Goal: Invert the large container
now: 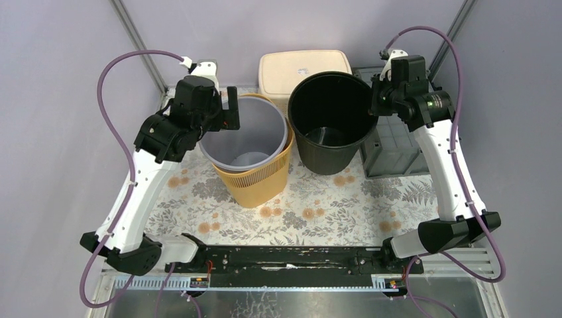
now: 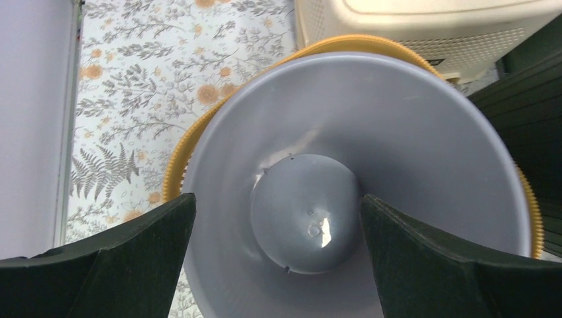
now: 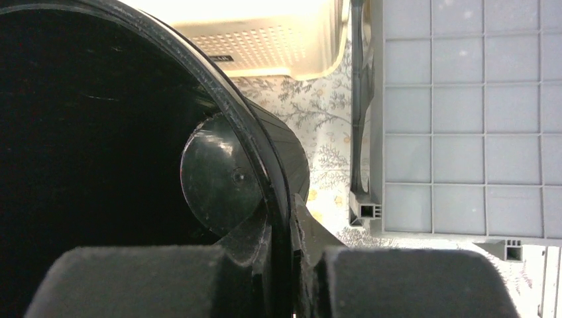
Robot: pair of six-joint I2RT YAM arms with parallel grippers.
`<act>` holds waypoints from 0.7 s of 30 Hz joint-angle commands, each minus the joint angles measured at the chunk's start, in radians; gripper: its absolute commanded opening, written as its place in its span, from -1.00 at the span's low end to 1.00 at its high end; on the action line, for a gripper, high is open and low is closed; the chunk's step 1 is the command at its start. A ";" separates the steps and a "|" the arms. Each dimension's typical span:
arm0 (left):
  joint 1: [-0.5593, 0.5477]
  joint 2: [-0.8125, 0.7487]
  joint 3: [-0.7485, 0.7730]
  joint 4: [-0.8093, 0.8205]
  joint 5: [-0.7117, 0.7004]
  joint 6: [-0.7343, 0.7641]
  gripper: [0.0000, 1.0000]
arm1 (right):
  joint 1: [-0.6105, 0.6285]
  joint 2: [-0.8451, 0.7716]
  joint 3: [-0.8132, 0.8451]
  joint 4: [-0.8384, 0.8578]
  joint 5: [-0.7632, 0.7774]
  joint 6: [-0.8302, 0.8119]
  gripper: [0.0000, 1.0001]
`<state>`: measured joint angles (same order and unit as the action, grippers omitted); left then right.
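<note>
The large black bucket (image 1: 328, 158) stands mouth-up at the middle back of the table. My right gripper (image 1: 375, 106) is shut on its right rim, with one finger inside and one outside. The right wrist view shows the rim pinched between the fingers (image 3: 289, 232), with the bucket's dark inside (image 3: 99, 132) on the left. My left gripper (image 1: 228, 109) is open and empty. It hovers over the mouth of a grey bucket (image 1: 246, 132) that is nested in a yellow mesh basket (image 1: 262, 184). In the left wrist view the left gripper (image 2: 278, 197) has its fingers spread above the grey bucket (image 2: 397, 132).
A cream perforated basket (image 1: 303, 69) sits at the back, behind both buckets. A grey grid crate (image 1: 394, 146) lies right of the black bucket, close to my right gripper, and also shows in the right wrist view (image 3: 464, 119). Purple walls enclose the flowered tabletop (image 1: 311, 212).
</note>
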<state>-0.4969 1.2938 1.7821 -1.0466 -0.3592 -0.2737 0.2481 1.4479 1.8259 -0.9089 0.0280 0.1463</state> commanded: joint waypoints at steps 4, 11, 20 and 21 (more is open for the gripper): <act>0.076 0.010 -0.018 -0.038 0.031 0.054 1.00 | -0.042 -0.016 -0.078 0.075 -0.065 0.060 -0.76; 0.115 0.003 -0.053 -0.044 0.089 0.068 1.00 | -0.070 -0.027 -0.147 0.095 -0.070 0.070 -0.68; 0.117 -0.001 -0.088 -0.058 0.069 0.045 0.90 | -0.080 -0.034 -0.140 0.096 -0.076 0.078 0.36; 0.117 -0.004 -0.094 -0.057 0.062 0.043 0.89 | -0.080 -0.031 -0.133 0.093 -0.079 0.077 0.41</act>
<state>-0.3851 1.3025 1.7084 -1.0946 -0.2802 -0.2295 0.1722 1.4483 1.6573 -0.8665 -0.0227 0.2108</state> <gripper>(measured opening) 0.957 0.648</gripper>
